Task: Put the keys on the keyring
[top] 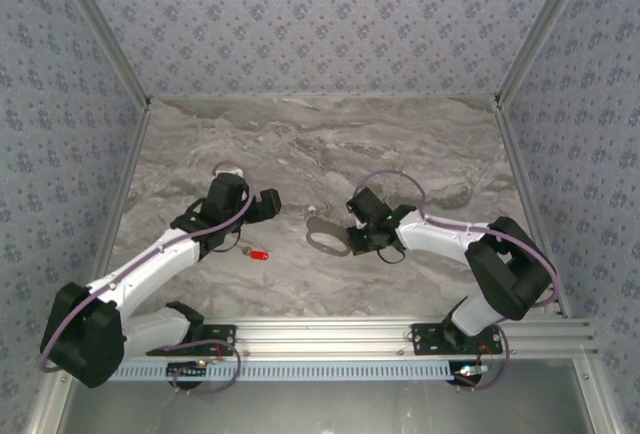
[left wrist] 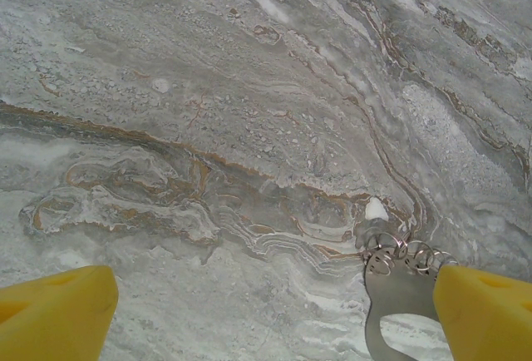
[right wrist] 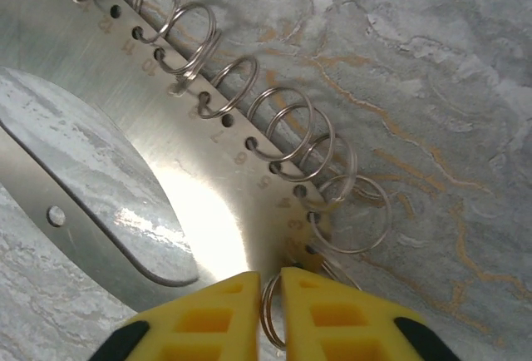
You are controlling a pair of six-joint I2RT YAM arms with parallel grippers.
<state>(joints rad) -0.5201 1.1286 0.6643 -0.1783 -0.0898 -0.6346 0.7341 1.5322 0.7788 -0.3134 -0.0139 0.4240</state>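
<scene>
Two grippers flank your keyring (top: 327, 241): the right gripper (right wrist: 268, 282) is clamped on its ring-lined edge, while the left gripper (top: 268, 204), just left of the keyring, has its fingers spread wide, holding nothing. Your red-headed key (top: 258, 254) lies further left of the keyring, apart from it

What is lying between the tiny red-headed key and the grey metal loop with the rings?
Nothing: in the top view, bare marbled tabletop separates the tiny red-headed silver key from the grey oval metal keyring.
</scene>
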